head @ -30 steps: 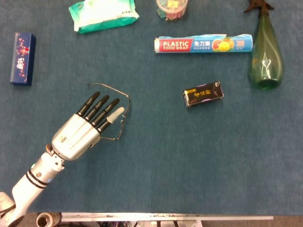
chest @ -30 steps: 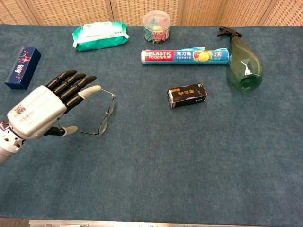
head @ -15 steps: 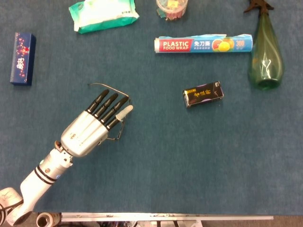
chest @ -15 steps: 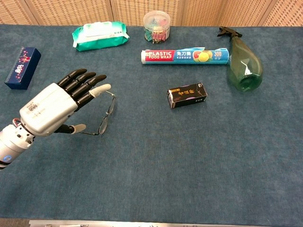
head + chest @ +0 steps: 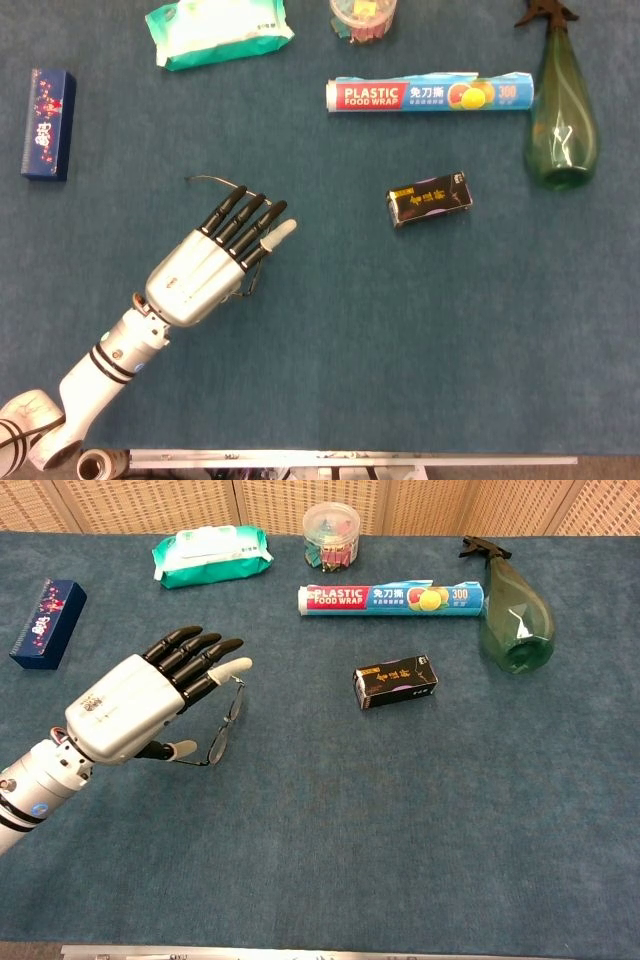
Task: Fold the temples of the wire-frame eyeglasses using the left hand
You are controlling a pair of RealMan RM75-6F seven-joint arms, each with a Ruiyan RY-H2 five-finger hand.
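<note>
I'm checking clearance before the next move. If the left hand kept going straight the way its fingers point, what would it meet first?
The left hand points up and to the right. The wire-frame eyeglasses sit right under its fingertips; beyond them comes bare table, then probably the plastic food wrap box, though height is unclear.

Left hand (image 5: 207, 268) (image 5: 140, 708) at 9 o'clock of table area, palm down, fingers straight and close together, pointing toward 2 o'clock; thumb tucked below palm. Forearm runs back toward 7 o'clock. Right hand out of both views.

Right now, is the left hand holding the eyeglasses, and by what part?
Nothing is gripped: the left hand hovers flat, fingers straight, over the wire-frame eyeglasses on the table.
</note>
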